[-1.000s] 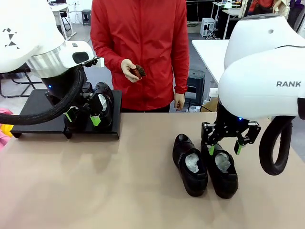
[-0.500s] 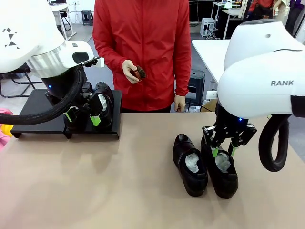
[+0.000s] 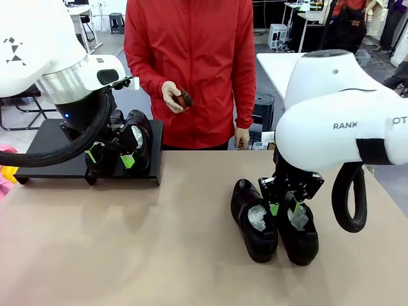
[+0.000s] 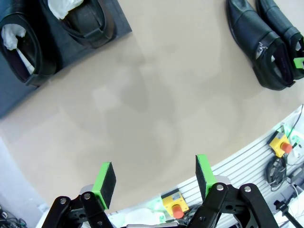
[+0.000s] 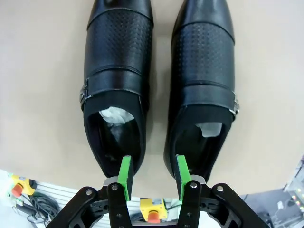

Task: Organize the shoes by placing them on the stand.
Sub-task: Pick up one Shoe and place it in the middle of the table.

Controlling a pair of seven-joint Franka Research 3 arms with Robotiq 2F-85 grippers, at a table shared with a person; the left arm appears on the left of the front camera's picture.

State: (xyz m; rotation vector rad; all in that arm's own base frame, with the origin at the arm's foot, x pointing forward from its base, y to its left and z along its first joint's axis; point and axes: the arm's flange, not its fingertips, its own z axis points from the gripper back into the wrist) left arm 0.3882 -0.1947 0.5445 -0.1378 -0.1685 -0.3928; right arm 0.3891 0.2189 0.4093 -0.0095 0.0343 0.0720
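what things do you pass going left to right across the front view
stand → shoes on its right end → brush in the person's hand → left table shoe → right table shoe

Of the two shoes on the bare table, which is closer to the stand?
The left shoe, on the robot's left; the right shoe lies beyond it, farther from the stand.

Four shoes [image 3: 260,241] [image 3: 303,245] [image 4: 33,66] [image 4: 88,23] in all: two side by side on the table [image 3: 127,242] toward its right edge, and two side by side on the stand [image 3: 51,143] at the table's far left corner. One stand. One brush [image 3: 185,99], held in one hand [image 3: 171,94] of the one person at the far edge.
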